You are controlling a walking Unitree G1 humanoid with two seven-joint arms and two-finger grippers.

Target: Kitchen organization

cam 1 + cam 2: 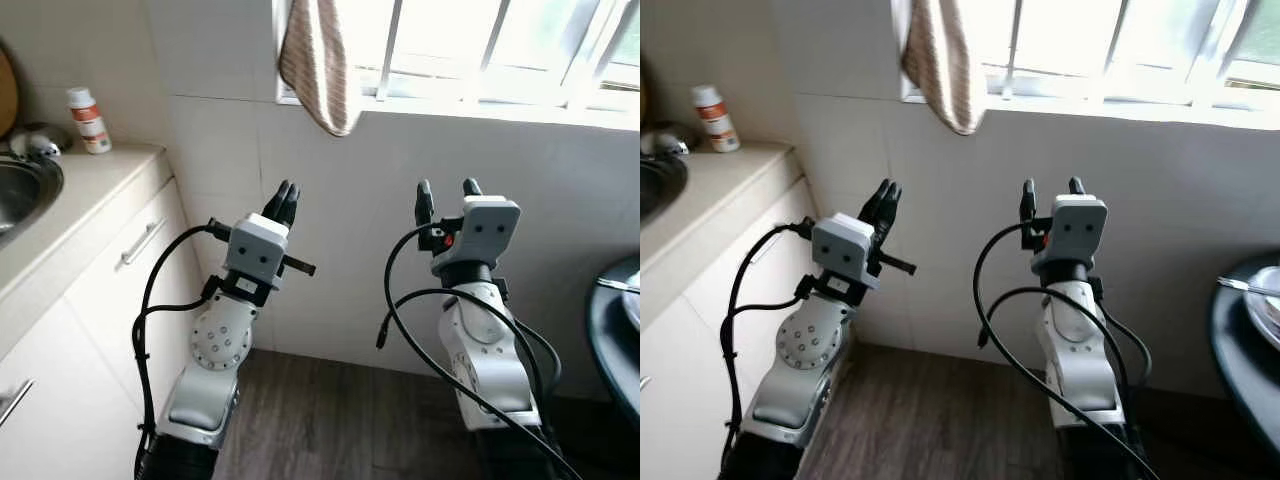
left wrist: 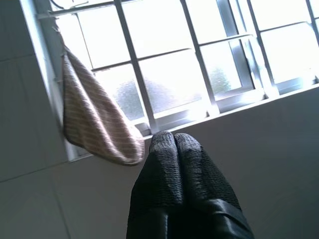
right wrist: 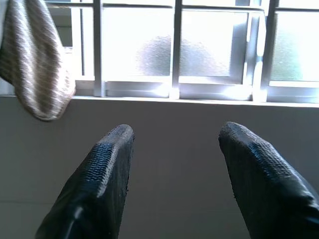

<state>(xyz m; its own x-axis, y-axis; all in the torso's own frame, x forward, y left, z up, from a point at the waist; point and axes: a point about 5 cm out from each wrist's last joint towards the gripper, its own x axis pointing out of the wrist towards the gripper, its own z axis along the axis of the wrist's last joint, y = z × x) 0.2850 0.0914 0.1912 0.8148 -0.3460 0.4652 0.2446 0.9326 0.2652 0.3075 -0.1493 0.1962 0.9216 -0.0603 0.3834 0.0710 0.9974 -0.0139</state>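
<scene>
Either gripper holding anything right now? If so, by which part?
Nothing held. Left gripper is shut on nothing; right gripper is open with only wall between its fingers.

Daylight pours through the white-barred frosted window, and I see its panes blown out to near white in every view. The white tiled wall beneath sits in soft grey shade. The striped beige cloth hanging at the window is backlit and dull. In my wrist views the black ribbed fingers are dark, slightly soft silhouettes against the glare. The dark wood-plank floor reads dim; the head views stay fairly sharp.
</scene>
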